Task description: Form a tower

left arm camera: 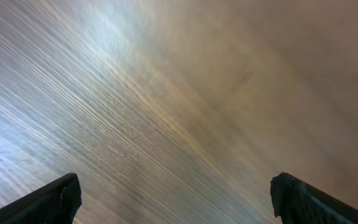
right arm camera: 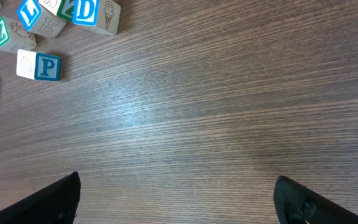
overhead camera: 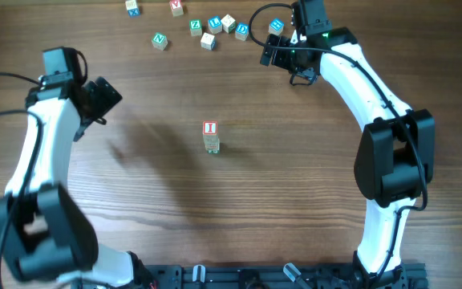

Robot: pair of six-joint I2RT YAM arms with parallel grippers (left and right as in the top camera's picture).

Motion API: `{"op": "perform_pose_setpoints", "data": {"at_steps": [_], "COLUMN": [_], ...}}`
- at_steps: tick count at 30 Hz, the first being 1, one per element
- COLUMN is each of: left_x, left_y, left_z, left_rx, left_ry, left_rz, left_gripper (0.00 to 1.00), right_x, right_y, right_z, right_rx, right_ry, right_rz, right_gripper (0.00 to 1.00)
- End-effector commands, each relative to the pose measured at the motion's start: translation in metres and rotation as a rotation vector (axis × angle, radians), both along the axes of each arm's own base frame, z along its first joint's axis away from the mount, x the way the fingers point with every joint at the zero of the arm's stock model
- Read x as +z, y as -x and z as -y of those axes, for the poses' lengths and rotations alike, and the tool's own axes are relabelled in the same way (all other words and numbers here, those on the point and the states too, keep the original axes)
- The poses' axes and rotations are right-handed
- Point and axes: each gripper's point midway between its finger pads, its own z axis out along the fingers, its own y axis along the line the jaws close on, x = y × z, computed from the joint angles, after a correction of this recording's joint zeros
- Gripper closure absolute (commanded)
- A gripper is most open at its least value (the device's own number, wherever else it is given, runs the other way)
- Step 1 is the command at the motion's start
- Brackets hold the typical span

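Fingers wide apart; tower upright, vertical.

overhead: fixed, straight down on the whole worktop, arm bases at 6 o'clock. left wrist: close over bare, blurred wood, left pincer tips flanking 6 o'clock. right wrist: also close; loose letter cubes at 10 o'clock, shared with overhead's 12 o'clock.
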Motion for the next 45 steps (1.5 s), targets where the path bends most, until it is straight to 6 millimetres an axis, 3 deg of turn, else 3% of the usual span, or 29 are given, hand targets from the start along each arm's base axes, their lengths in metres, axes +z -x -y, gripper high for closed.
{"op": "perform_pose_setpoints", "data": {"at_steps": [1,9,13,21,25,27,34,38,40,42,45], "left_x": [0.069,0.184,0.226,0.293,0.302,0.297,0.241,0.218,0.216,0.225,0.258], "left_y": [0.003,0.042,0.069,0.132,0.160,0.177,0.220,0.221,0.212,0.202,0.188], "left_z": [0.000,0.009,0.015,0.029,0.035,0.039,0.049,0.055,0.061,0.069,0.082], "left_rx": [-0.006,-0.006,-0.005,-0.005,-0.005,-0.005,-0.005,-0.030,-0.065,-0.112,-0.204], "left_ry": [-0.043,-0.114,-0.144,-0.198,-0.207,-0.204,-0.163,-0.138,-0.121,-0.108,-0.117], "left_rz": [0.178,0.494,0.625,0.862,0.903,0.888,0.713,0.716,0.782,0.885,1.113], "left_gripper": [0.00,0.00,0.00,0.00,0.00,0.00,0.00,0.00,0.00,0.00,0.00], "right_x": [-0.006,-0.006,-0.006,-0.006,-0.006,-0.006,-0.006,-0.006,-0.006,-0.006,-0.006], "right_y": [0.000,0.000,0.000,0.000,0.000,0.000,0.000,0.000,0.000,0.000,0.000], "right_z": [0.002,0.002,0.002,0.002,0.002,0.002,0.002,0.002,0.002,0.002,0.002], "right_rx": [-0.007,-0.007,-0.007,-0.007,-0.007,-0.007,-0.007,-0.007,-0.007,-0.007,-0.007], "right_ry": [0.017,0.017,0.017,0.016,0.017,0.016,0.017,0.017,0.017,0.017,0.017], "right_rz": [-0.006,-0.006,-0.006,-0.006,-0.006,-0.006,-0.006,-0.006,-0.006,-0.006,-0.006], "right_gripper": [0.00,0.00,0.00,0.00,0.00,0.00,0.00,0.00,0.00,0.00,0.00]}}
